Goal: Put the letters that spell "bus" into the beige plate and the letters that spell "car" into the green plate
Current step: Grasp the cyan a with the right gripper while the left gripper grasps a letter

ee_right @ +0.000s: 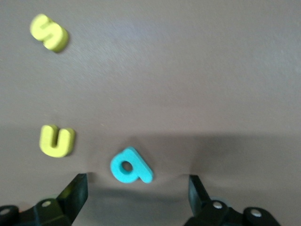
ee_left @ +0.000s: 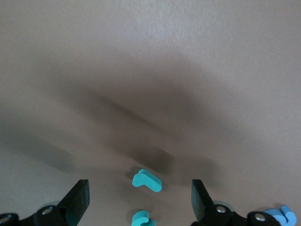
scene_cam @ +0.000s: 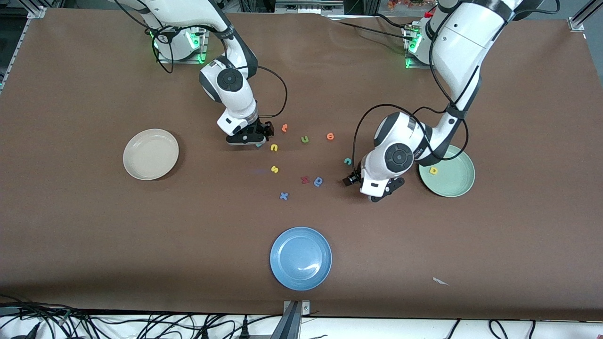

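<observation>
Front view shows the beige plate at nine o'clock of the letter group and the green plate at three o'clock, with a yellow "a" lying in it. The right gripper hangs low over the teal "b", fingers spread wide, the letter between them but not pinched; the yellow "u" and yellow "s" lie beside. The left gripper is spread too, low over the teal "r". The teal "c" lies near.
</observation>
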`<state>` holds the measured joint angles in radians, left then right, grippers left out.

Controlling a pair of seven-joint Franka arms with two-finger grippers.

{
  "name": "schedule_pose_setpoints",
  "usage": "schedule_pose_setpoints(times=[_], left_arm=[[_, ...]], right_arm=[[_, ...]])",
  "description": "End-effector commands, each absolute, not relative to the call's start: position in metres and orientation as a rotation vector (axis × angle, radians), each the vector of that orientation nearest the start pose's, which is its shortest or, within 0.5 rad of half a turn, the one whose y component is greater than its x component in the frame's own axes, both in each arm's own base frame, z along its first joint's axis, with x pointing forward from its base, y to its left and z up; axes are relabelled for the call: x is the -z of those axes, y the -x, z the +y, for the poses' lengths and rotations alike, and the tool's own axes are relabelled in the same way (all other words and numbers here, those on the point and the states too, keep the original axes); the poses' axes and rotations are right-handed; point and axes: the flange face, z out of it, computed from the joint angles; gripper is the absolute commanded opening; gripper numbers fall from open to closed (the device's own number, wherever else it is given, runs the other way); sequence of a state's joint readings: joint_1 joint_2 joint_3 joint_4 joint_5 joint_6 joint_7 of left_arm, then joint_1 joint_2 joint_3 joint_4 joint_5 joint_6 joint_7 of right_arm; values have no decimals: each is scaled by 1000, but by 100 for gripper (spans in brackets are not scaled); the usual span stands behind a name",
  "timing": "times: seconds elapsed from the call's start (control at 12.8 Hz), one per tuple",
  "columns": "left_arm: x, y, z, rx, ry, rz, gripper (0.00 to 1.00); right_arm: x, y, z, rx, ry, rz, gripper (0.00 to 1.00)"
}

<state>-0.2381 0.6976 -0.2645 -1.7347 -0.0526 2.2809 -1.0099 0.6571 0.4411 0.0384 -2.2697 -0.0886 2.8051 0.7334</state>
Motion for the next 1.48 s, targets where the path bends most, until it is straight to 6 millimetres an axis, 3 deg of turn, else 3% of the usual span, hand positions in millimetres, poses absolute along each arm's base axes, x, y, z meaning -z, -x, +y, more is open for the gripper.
schedule_pose_setpoints(times=[0.0,0.39,0.55,1.4], left_arm=[[-174,-568,-309,-397,3032,-925,80],[-166,-557,-315,-415,3023,-886,56],[-166,-557,-315,-404,3026,-868,50],[-165,-570,-312,-302,3052,-848,48]], right_arm=[[-165,-422,364,165,3085,-80,95],[-159,-422,356,168,3107,-110,95],[-159,-421,356,168,3109,-117,89],[-146,-405,348,126,3130,-120,54]])
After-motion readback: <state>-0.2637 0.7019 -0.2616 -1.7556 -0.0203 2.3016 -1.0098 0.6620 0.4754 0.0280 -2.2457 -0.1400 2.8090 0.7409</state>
